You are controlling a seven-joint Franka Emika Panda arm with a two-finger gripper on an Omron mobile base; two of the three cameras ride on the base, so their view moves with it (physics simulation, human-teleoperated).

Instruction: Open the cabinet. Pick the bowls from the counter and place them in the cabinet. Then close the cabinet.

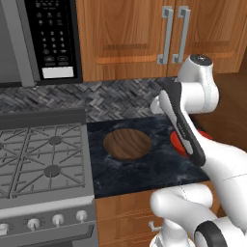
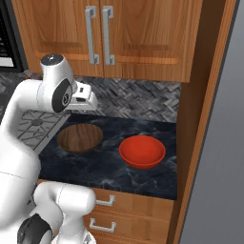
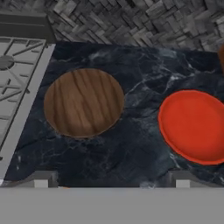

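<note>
Nearest: wooden drawers [image 2: 102,212] under the counter's front edge, small grey handles on them. Above these, the counter [image 2: 105,164] — dark marbled stone, with the grey gas stove [image 1: 41,159] butting against its left end. On the slab, two bowls side by side and apart: wooden bowl [image 3: 84,103] on the left, near the stove; red bowl [image 3: 193,126] on the right (partly hidden by the arm in the left base view). Gripper [image 3: 111,178] raised over the near part of the counter, looking down between the bowls — fingertips [image 3: 43,178] spread wide, nothing between them, touching neither bowl. Farther back, a grey herringbone backsplash [image 2: 136,100]. Farthest and highest, the cabinet [image 2: 138,35], both wooden doors closed, paired grey bar handles [image 2: 99,34] at the middle seam; black microwave [image 1: 50,38] to its left, above the stove.
</note>
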